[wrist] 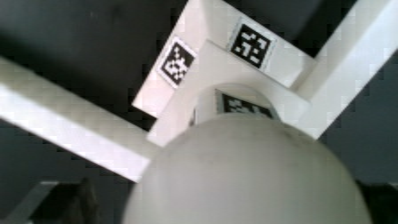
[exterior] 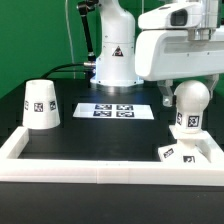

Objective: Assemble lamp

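Black tabletop (exterior: 100, 135) fenced by a low white rail (exterior: 100, 172) carries the whole job, with the marker board (exterior: 112, 109) lying flat near its middle; toward the exterior view's right, in the rail's corner, the square base (exterior: 184, 152) lies flat and the bulb (exterior: 190, 100) stands upright on it, apparently seated in its middle (how far it is screwed home cannot be told); the hand (exterior: 187, 84) hangs just over the ball top, jaws spread wide, gripping nothing; the wrist view looks down past the bulb's ball (wrist: 240, 170) onto the tagged base (wrist: 228, 55); the shade (exterior: 40, 104) sits wide end down, well apart at the exterior view's left; my reading is that the bulb-to-base step is in hand or just ending; next the hand must either close on the ball to twist it, or lift clear, cross to the shade, take it by its wall and lower it squarely over the bulb
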### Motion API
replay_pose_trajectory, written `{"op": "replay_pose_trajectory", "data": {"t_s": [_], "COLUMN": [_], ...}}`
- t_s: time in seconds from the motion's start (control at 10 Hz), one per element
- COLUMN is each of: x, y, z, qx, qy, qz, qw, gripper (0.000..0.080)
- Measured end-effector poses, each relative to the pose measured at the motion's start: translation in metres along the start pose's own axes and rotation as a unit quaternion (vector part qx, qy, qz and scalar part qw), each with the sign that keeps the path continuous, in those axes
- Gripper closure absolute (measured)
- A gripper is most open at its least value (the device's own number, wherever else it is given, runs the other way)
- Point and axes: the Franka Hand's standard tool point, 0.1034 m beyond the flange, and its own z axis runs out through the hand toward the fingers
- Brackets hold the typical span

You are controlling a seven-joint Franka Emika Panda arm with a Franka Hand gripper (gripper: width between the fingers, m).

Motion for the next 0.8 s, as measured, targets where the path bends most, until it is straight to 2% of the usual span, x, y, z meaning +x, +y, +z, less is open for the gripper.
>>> {"op": "replay_pose_trajectory", "data": {"t_s": [0.3, 0.5, 0.8], "x": [0.0021, 0.0010, -0.0014], "y": [-0.0062, -0.0045, 0.0005], "z": [0.0021, 0.0036, 0.0034], "qx": [-0.004, -0.009, -0.013], "qy": [-0.006, -0.013, -0.018], "qz": [-0.149, -0.256, -0.343], "qw": [0.989, 0.966, 0.939], "gripper": [0.0100, 0.0100, 0.0100]}}
